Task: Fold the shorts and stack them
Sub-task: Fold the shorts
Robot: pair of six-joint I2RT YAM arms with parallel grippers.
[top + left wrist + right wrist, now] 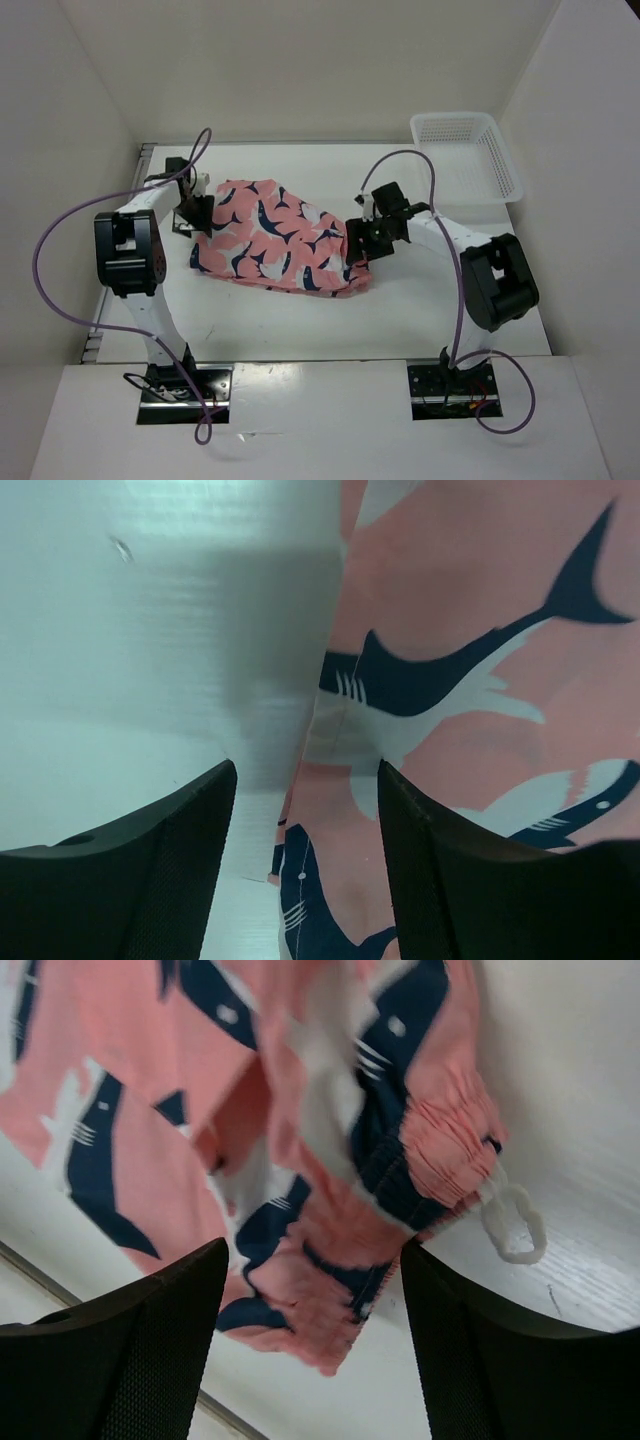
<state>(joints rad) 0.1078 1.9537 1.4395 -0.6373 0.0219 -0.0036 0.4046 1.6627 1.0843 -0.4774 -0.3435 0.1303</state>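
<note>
The shorts [275, 240] lie rumpled mid-table [420, 300], between the 2 arms. The left end effector [305, 780] is spread wide at their left edge, the hem running up between its fingers, gripping nothing. The right end effector [315, 1255] gapes likewise over the bunched waistband and white drawstring [510, 1225]. I'd guess each sits at an opposite end so both can pinch and pull the cloth flat before folding. The basket [468, 155] sits well apart, far right.

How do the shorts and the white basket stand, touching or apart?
Apart. The top view shows the shorts in the middle of the table and the basket at the far right corner, with bare table surface between them.
</note>
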